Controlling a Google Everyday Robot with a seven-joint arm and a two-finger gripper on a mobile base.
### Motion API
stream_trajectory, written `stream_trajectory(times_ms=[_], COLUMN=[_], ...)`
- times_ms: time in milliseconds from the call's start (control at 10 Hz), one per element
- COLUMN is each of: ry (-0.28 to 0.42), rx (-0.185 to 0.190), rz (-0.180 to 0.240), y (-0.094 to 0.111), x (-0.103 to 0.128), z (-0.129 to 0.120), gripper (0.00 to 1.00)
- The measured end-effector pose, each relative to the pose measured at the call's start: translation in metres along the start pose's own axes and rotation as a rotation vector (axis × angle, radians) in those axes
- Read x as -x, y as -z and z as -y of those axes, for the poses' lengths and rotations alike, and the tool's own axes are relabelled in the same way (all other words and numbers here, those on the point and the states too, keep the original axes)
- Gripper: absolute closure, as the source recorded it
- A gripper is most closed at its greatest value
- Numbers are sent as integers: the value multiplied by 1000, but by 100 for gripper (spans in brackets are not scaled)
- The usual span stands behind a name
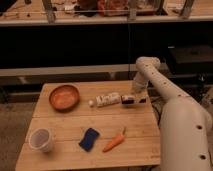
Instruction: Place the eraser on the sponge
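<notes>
Eraser (130, 100) lies flat at the right rear of the worktop (65, 122), long axis running left to right, in line with the white packet (108, 99) just to its left. Claw (136, 93) is down at the eraser's top. Whether it grips, or how wide it stands, cannot be told. Eraser shows a dark body with a whitish band. Sponge (89, 139) lies well apart, front centre.

A: What's up top?
B: A cluttered bench (100, 19), dark beneath, with a pale rail (60, 70) below it.
A: Lower?
B: Wooden surface (65, 122); grey floor (12, 125) at left; tool (135, 98) at centre right.
</notes>
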Motion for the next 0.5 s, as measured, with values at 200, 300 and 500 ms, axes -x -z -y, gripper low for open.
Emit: stream_trajectory(times_ms=[200, 300, 500], ry=[2, 3, 4], rx=[2, 3, 6], rz=[-5, -7, -13], y=[0, 0, 0], x=[2, 4, 8], z=[-1, -2, -5], gripper=[60, 60, 60])
